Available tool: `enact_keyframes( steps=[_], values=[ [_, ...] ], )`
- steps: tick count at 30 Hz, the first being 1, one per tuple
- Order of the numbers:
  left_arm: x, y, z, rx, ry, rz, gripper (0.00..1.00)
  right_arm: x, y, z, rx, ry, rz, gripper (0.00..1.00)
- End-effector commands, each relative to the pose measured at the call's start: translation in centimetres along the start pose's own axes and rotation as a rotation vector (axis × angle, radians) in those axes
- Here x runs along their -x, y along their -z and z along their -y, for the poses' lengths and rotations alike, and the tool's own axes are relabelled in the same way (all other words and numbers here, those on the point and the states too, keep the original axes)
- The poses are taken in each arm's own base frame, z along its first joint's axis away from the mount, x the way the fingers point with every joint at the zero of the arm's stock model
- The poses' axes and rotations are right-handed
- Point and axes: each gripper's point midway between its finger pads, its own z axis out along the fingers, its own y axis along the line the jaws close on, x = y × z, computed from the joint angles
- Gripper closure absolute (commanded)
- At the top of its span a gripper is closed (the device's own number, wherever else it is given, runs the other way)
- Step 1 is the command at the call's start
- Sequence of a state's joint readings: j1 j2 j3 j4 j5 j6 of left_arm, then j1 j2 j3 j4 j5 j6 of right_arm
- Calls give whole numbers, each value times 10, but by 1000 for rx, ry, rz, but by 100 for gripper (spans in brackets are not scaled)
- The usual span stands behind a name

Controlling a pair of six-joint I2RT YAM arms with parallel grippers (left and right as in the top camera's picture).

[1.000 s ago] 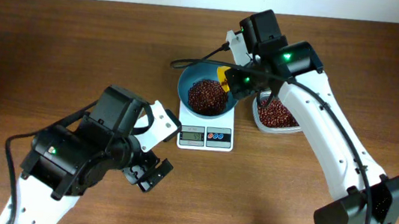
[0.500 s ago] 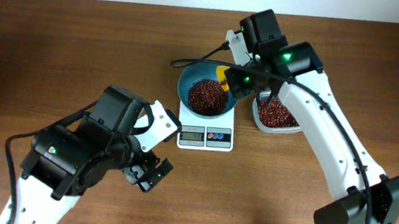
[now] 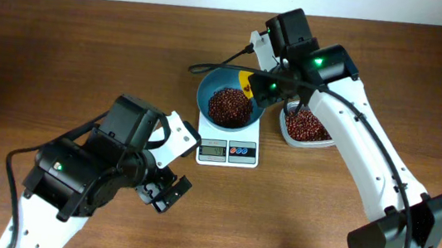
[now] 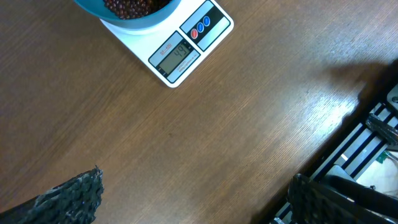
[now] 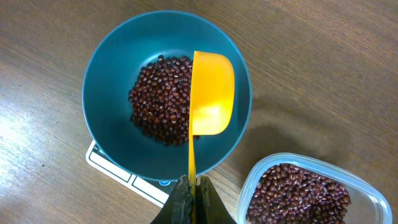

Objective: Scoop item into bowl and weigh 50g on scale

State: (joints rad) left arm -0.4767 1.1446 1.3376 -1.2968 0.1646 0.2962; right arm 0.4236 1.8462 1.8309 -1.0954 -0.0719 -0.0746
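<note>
The teal-blue bowl (image 3: 226, 97) (image 5: 112, 81) stands on the white scale (image 3: 227, 148) (image 4: 186, 53), with a heap of dark red-brown beans (image 3: 227, 105) (image 5: 160, 107) in it. My right gripper (image 5: 192, 184) is shut on the thin handle of a yellow scoop (image 5: 211, 92) (image 3: 248, 85). The scoop is turned on its side over the bowl's right half. My left gripper (image 3: 162, 189) hangs open over bare table, front-left of the scale, with nothing between its fingers (image 4: 71, 196).
A clear plastic container (image 3: 306, 127) (image 5: 305, 193) full of beans sits right of the scale. A black cable (image 3: 215, 65) runs over the bowl's back edge. The table's front edge and a dark frame (image 4: 354, 155) show in the left wrist view.
</note>
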Motion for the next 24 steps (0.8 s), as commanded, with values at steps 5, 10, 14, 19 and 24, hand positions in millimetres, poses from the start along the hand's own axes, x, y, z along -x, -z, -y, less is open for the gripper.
enact_keyframes(
  steps=[5,10,14,19,24],
  values=[
    [-1,-1,-1,3,-13,-5,1,10,5,-8,31,0,29,96],
    [-1,-1,-1,3,-13,-5,1,2,-5,-7,29,-2,-3,96],
    [-1,-1,-1,3,-13,-5,1,6,-3,-7,28,-1,11,96],
    [-1,-1,-1,3,-13,-5,1,6,-1,-5,15,0,13,96],
    [-1,-1,-1,3,-13,-5,1,1,-5,1,-19,5,-14,96]
  ],
)
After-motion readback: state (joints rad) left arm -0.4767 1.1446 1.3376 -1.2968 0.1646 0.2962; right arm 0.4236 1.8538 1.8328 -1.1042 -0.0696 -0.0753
